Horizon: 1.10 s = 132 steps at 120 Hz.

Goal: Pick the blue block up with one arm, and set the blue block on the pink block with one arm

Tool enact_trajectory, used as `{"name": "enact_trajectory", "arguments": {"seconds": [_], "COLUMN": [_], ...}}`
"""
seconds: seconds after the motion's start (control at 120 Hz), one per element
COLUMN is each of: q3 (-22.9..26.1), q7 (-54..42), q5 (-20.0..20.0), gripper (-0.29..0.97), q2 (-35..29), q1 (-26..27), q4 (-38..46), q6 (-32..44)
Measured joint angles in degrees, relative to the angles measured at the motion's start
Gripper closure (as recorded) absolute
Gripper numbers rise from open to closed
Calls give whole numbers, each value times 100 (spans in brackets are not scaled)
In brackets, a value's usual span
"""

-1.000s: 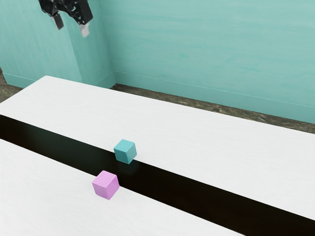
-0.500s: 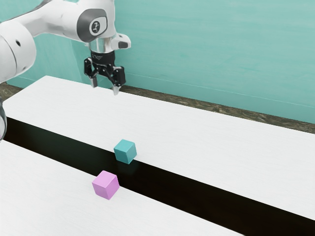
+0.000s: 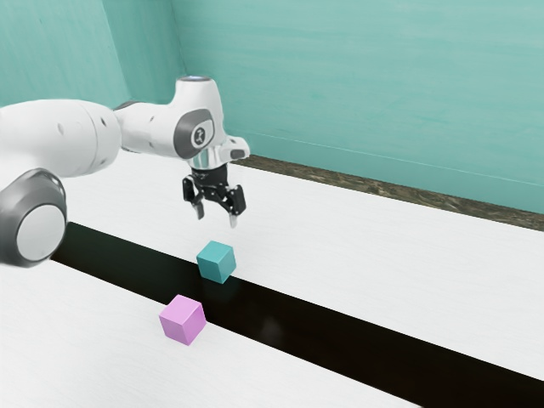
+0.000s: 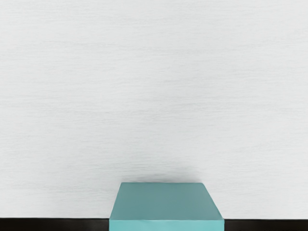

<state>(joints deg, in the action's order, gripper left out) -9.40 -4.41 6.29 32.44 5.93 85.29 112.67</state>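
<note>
Blue block (image 3: 216, 261) sits just below your open gripper (image 3: 217, 217).
Your gripper hovers above the block, fingers spread and holding nothing, clear of its top. The block rests on the white table (image 3: 382, 238) at the black strip's (image 3: 340, 336) edge; the pink block (image 3: 183, 320) lies near it across the strip.

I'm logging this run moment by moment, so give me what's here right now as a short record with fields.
gripper: open, empty, hovering above the blue block, not touching it
blue block: on the table, at the far edge of the black stripe
pink block: at the stripe's near edge, apart from the blue block, nothing on top
arm: reaches in from the exterior view's left
task stage: blue block not yet grasped
</note>
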Motion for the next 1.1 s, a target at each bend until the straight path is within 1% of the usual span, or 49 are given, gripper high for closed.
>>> {"name": "enact_trajectory", "arguments": {"seconds": [0.125,0.217,0.367,0.742,0.9,1.1], "q3": [14,49,69,112,168,251], "q7": [-210,-396,-712,-1240,-1359,-1448], "q5": [47,-18,-85,-102,-96,-96], "gripper": [0,0,0,0,0,0], "q2": [-315,-335,-178,-13,-106,-349], "q1": [3,5,4,5,7,14], "q4": [653,806,855,977,1150,1569], "q6": [526,794,1087,1343,1402,1556]}}
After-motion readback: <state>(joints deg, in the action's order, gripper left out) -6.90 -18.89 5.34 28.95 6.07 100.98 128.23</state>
